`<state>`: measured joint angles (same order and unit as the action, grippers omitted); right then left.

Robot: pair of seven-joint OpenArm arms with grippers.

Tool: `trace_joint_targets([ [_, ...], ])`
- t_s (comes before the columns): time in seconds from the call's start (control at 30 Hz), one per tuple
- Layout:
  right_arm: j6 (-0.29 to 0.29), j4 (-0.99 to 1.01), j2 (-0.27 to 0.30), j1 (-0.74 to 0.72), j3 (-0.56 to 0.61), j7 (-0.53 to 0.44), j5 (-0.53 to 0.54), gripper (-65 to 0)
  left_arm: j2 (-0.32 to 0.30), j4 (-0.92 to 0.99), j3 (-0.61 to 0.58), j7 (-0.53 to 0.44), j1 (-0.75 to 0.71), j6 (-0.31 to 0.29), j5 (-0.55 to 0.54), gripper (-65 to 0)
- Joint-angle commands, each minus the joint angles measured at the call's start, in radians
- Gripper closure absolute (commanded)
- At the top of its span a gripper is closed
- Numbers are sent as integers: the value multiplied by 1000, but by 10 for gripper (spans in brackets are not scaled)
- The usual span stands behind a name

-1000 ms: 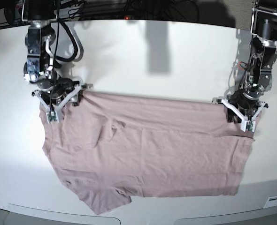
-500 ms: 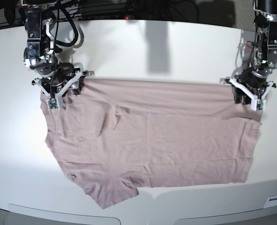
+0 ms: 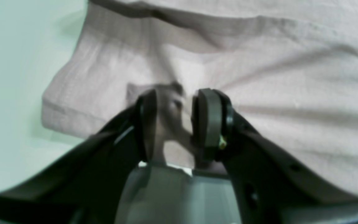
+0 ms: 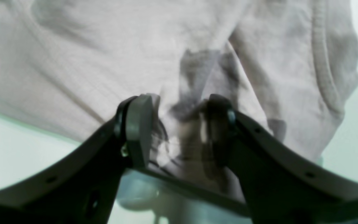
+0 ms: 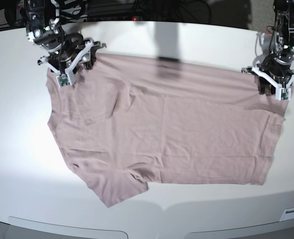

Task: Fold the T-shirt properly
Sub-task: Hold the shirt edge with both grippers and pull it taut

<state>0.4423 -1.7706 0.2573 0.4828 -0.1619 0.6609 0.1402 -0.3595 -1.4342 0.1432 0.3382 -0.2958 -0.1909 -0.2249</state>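
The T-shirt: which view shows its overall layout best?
The base view: the whole T-shirt is in view, spread out with its far edge held up off the table, a sleeve at the near edge. The wrist views show only blurred cloth bunched between the left gripper and right gripper.

Surface: white table (image 5: pixel 197 40), rounded far edge, glossy, carrying soft shadows.
On it: pink-mauve T-shirt (image 5: pixel 177 134), spread wide with its far edge held up, one sleeve (image 5: pixel 119 189) pointing toward the near edge.

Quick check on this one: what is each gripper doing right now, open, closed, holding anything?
Left gripper: part open, holding the T-shirt edge, cloth pinched between its pads.
Right gripper: part open too, holding the T-shirt, bunched cloth between its pads.
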Motion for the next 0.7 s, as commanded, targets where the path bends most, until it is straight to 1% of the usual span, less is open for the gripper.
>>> trace_joint_targets([
  [0.0, -5, -24, 8, 14, -5, 13, -10, -293, -12, -14, 2, 43, -24, 3, 30, -217],
  [0.13, -5, -56, 8, 56, -25, 18, -27, -293, -9, -34, 2, 43, -77, 10, 88, -217],
  [0.27, -6, -72, 8, 94, -64, 18, -39, -293, -8, -34, 2, 43, -126, 48, 112, -217],
  [0.43, -6, -85, 9, 117, -108, 20, -39, -293, -9, -35, 2, 44, -173, 49, 151, -217],
  [0.6, -6, -88, 9, 119, -120, 22, -39, -293, -6, -49, 2, 85, -202, 87, 150, -217],
  [0.67, -6, -88, 8, 119, -120, 29, -38, -293, -5, -74, 2, 95, -223, 87, 150, -217],
])
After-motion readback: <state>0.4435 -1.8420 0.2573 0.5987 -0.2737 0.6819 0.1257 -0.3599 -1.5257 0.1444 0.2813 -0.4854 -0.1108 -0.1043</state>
